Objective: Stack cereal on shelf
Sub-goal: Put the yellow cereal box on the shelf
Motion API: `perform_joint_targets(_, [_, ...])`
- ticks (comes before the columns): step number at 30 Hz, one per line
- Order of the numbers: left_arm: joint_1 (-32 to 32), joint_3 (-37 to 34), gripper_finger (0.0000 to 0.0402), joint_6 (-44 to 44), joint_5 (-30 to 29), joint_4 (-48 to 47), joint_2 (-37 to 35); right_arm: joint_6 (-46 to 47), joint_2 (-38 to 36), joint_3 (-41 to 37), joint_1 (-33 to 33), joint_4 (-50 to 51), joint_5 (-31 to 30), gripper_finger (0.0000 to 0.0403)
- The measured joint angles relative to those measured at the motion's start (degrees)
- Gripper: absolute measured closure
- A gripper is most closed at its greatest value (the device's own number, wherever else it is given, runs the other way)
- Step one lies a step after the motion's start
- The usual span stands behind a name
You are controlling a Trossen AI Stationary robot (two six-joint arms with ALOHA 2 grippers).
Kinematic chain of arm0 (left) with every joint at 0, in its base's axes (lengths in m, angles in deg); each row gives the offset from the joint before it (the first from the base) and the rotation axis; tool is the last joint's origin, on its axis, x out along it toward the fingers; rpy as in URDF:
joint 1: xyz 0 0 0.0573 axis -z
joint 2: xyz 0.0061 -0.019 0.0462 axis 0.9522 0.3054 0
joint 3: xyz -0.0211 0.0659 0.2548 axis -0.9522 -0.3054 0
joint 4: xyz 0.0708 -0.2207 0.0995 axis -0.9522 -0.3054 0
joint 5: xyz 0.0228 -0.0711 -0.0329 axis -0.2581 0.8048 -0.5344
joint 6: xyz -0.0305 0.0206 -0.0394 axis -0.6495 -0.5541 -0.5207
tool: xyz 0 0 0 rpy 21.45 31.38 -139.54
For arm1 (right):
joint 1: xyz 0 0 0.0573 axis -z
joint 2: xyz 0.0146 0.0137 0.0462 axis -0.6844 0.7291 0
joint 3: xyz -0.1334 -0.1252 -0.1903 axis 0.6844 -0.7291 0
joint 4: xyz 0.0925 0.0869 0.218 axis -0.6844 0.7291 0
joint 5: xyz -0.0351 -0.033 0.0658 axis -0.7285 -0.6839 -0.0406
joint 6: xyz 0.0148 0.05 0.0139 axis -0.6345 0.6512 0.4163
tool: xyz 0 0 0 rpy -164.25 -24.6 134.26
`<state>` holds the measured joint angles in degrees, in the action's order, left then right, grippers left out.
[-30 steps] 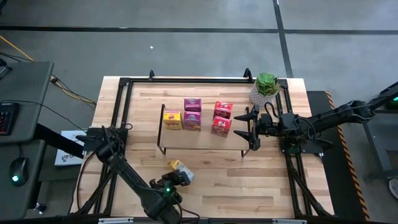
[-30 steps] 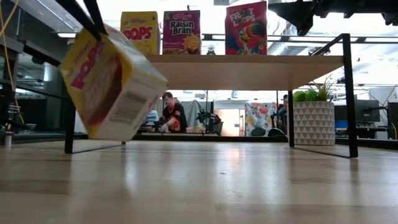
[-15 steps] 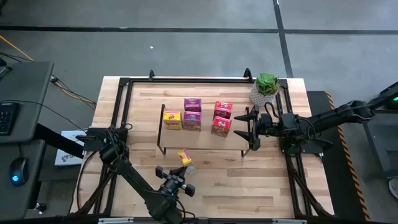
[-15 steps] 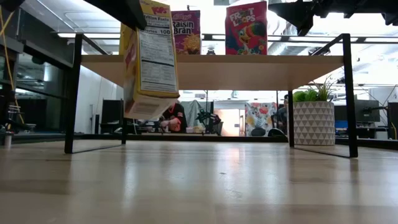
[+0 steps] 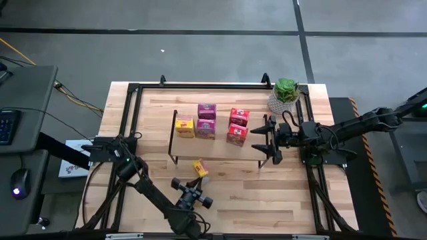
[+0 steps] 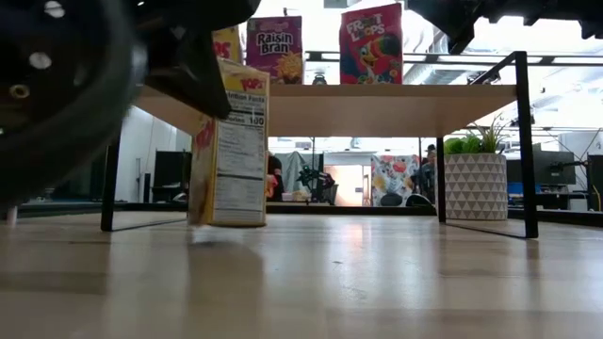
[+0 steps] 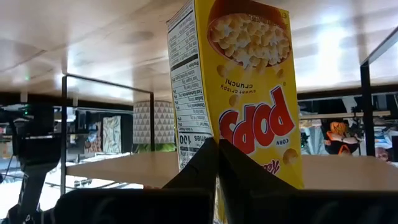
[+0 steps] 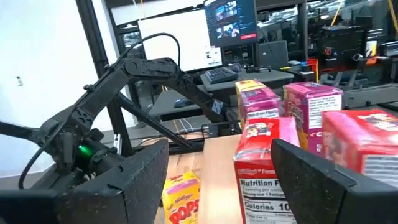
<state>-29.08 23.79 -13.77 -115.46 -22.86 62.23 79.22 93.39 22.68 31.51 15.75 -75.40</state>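
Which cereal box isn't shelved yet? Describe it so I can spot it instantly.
Find the shelf mid-table. Just in front of its left half a yellow box stands on the tabletop, with the shut left pincer at it. It is the only box off the shelf; the other five sit on top.

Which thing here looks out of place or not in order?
One yellow cereal box is on the table in front of the shelf, not on top with the other five. The shut left gripper pinches it.

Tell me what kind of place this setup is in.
Most likely a robotics lab or workshop: a concrete floor surrounds the wooden table, computer monitors fill the room behind, and a desk with a mouse stands beside the rig.
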Motion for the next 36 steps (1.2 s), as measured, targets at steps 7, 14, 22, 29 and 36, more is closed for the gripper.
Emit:
perform_joint_targets(7, [0.46,0.0,0.0397,-4.62,1.34,1.02,0.4,-0.03,0.0,0.0,0.0,-0.07,0.11,0.0128])
perform_joint_targets(14, [-0.01,0.0,0.0386,-6.86,2.03,4.16,0.4,-0.46,0.0,0.0,0.0,-0.09,0.11,0.0128])
perform_joint_targets(22, [-0.37,0.02,0.0386,-6.33,2.64,6.01,0.38,-0.46,0.0,0.0,0.0,-0.09,0.11,0.0128])
perform_joint_targets(29, [-0.38,0.04,0.0362,-6.17,3.93,8.58,0.02,-0.47,0.0,0.0,0.0,-0.1,0.11,0.0128])
perform_joint_targets(36, [-0.22,3.01,0.0311,-6.4,4.72,10.25,-0.15,-0.48,0.0,0.0,0.0,-0.11,0.11,0.0128])
